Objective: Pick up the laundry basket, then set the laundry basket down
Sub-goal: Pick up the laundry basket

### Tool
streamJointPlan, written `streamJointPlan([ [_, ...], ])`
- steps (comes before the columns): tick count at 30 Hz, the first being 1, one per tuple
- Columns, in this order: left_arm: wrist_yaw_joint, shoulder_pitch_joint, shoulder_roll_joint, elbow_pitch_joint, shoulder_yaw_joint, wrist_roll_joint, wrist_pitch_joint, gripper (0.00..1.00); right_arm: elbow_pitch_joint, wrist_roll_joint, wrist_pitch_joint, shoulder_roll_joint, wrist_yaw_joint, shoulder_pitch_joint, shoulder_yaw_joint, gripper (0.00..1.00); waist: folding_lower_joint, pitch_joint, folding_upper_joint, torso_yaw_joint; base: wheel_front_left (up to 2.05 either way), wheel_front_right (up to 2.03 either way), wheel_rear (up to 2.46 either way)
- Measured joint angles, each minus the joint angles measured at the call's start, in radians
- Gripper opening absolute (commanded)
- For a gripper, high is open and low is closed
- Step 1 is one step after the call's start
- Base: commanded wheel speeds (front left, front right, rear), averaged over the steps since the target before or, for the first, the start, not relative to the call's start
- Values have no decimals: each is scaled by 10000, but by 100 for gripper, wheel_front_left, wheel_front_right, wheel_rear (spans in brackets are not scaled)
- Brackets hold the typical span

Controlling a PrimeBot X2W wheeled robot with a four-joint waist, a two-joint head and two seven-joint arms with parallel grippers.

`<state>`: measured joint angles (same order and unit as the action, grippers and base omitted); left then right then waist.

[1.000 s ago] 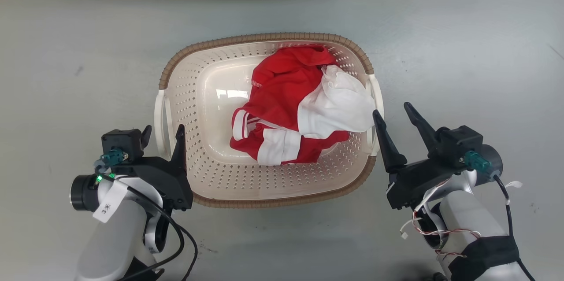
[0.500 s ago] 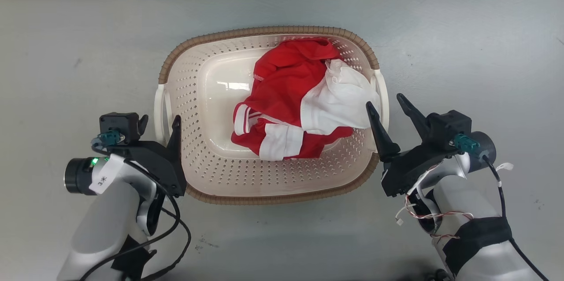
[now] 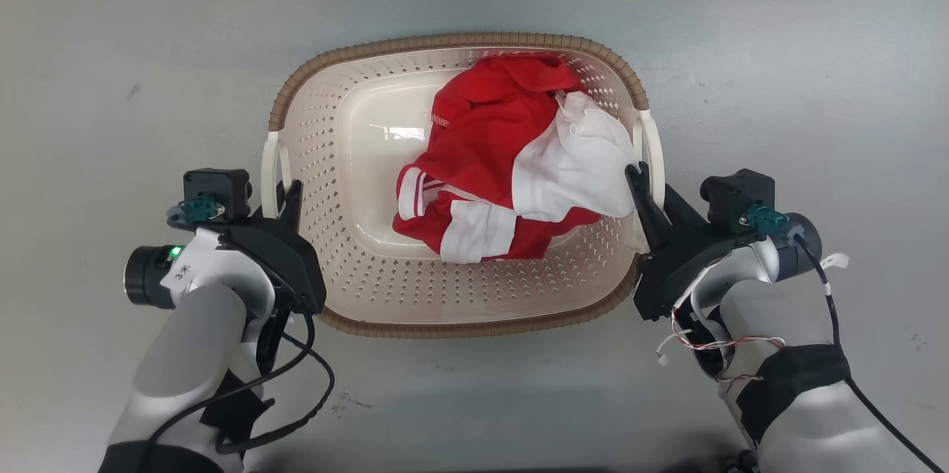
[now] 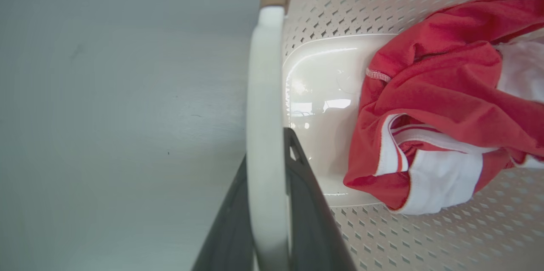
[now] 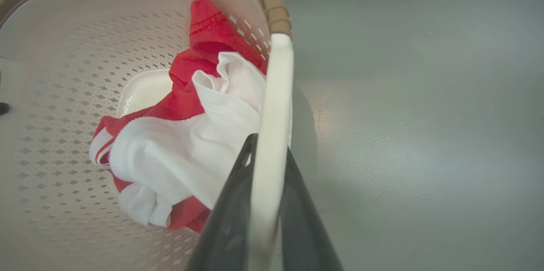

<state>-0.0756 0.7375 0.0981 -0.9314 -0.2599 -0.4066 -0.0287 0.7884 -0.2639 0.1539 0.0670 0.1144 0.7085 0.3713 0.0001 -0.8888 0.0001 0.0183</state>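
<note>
Crosswise before the robot, the cream-white perforated plastic laundry basket (image 3: 334, 161) is set on the grey floor (image 3: 778, 50), its long axis running from claw to claw. The left claw (image 3: 276, 191) is clamped on the white loop handle (image 4: 265, 135) at its left end, the right claw (image 3: 646, 180) on the matching handle (image 5: 274, 135) at its right, so an even, level lift by both arms is judged to be needed.

Crumpled red-and-white garment (image 3: 489, 147) — grey floor (image 3: 801, 73) all around.
</note>
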Motion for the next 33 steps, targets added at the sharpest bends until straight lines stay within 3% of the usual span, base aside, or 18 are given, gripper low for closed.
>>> streamJointPlan([
  [17, -263, 389, -270, -1212, -19, -265, -161, 0, 1034, -525, 148, -75, 15, 348, 297, 0, 0, 371, -1, 21, 0, 0, 0],
  [33, -479, 744, -748, -2571, -15, -1095, 1187, 0, 2614, -1181, -529, -113, 105, 549, 412, 0, 0, 1917, -1, 160, 0, 0, 0],
])
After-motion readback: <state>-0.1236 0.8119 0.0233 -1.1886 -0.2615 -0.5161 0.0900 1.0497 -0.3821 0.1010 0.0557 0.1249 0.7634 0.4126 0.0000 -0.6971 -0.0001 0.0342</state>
